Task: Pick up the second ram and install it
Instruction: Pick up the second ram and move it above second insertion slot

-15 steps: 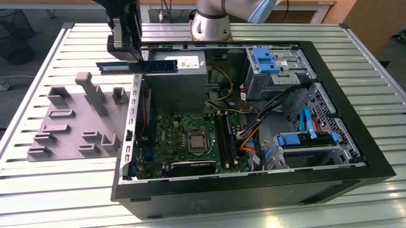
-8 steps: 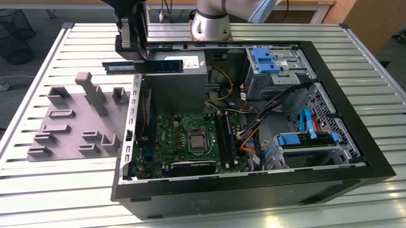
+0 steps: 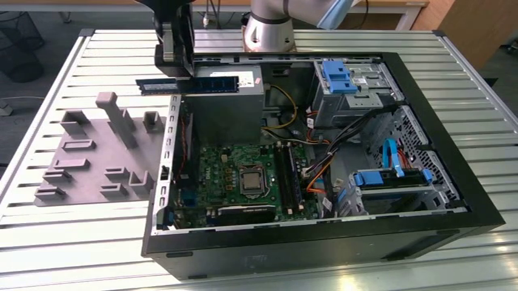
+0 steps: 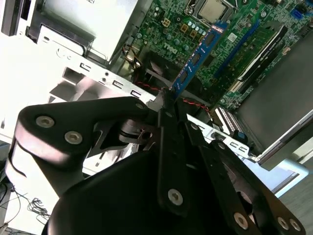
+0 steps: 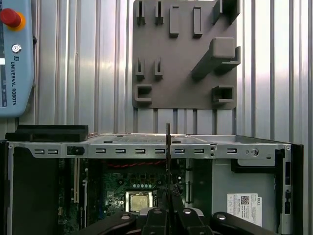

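Observation:
The second ram (image 3: 188,85) is a thin blue-green stick with dark chips. My gripper (image 3: 183,76) is shut on its middle and holds it level in the air. It hangs over the far corner of the open computer case (image 3: 324,241), at the exterior view's left, above the case wall and between the grey fixture (image 3: 89,157) and the power supply. In the second wrist view the ram (image 4: 198,55) sticks out from my gripper (image 4: 168,100) toward the green motherboard (image 4: 230,19). The first wrist view has the ram (image 5: 167,147) edge-on, above the case rim.
Black slot rails (image 3: 288,176) lie beside the processor socket (image 3: 252,180) on the motherboard. Cables and blue drive brackets (image 3: 387,177) fill the case's right side. The robot base (image 3: 271,30) stands behind the case. A teach pendant (image 5: 14,54) lies on the slatted table.

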You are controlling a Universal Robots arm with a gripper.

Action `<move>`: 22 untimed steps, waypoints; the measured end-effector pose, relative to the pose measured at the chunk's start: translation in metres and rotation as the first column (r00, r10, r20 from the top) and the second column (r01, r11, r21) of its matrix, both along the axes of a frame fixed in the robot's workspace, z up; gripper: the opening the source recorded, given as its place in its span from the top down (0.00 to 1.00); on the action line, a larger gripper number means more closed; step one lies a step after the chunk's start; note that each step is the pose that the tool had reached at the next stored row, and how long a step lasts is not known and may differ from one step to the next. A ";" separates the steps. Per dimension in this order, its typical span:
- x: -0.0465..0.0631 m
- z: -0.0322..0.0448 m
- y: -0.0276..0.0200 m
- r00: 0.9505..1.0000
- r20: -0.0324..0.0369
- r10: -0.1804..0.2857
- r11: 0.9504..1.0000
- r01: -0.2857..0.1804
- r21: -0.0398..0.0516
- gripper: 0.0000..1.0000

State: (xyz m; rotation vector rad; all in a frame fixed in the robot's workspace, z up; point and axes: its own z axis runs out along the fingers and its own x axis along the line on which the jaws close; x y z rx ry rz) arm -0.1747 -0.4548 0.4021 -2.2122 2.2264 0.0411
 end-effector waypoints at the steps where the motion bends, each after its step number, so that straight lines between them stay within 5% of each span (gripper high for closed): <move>1: 0.000 0.0000 0.0000 1.000 0.000 0.000 1.000 0.000 0.000 0.86; 10: 0.009 -0.0005 0.0001 1.000 0.000 0.000 1.000 0.000 0.000 0.86; 22: 0.043 -0.0019 -0.0002 1.000 -0.001 0.000 1.000 0.000 0.000 0.86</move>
